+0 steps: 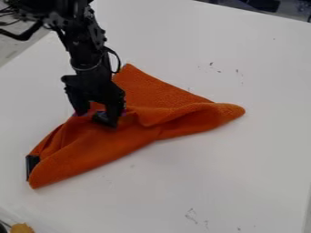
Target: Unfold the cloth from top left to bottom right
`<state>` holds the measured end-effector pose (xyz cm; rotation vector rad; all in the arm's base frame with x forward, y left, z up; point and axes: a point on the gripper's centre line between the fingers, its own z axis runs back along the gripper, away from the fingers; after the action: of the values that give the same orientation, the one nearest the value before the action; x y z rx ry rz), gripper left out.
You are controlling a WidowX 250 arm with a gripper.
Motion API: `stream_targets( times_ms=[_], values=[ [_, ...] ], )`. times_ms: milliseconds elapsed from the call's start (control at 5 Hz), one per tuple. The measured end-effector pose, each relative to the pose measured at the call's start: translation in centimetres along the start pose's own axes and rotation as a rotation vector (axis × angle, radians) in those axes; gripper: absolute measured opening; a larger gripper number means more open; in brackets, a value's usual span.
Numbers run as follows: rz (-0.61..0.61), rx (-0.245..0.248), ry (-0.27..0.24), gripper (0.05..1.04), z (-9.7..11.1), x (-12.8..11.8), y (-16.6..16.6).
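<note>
Camera view: cloth [100,152] beneath pincer [93,116].

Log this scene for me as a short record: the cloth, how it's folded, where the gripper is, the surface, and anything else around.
cloth: orange cloth
cloth state: still to be unfolded; folded over itself, with creases and a thick rolled fold toward the right corner
gripper: black two-finger gripper, over the cloth's left half, fingers apart
grip on cloth: cannot tell
surface: white tabletop with small dark marks
other: black piece at the cloth's lower left corner; orange-yellow object at the bottom left edge
</note>
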<state>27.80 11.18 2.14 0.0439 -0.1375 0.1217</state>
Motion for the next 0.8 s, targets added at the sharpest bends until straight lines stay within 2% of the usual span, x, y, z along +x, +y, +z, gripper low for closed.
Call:
stream_targets(
  times_ms=[200,600,800],
  values=[
    [0.002,-0.022,0.005,0.948,-0.97,0.45,0.2],
    [-0.002,-0.003,0.026,0.429,-0.47,0.82,0.51],
    [-0.012,0.02,0.037,0.252,-0.01,1.01,0.52]
  ],
)
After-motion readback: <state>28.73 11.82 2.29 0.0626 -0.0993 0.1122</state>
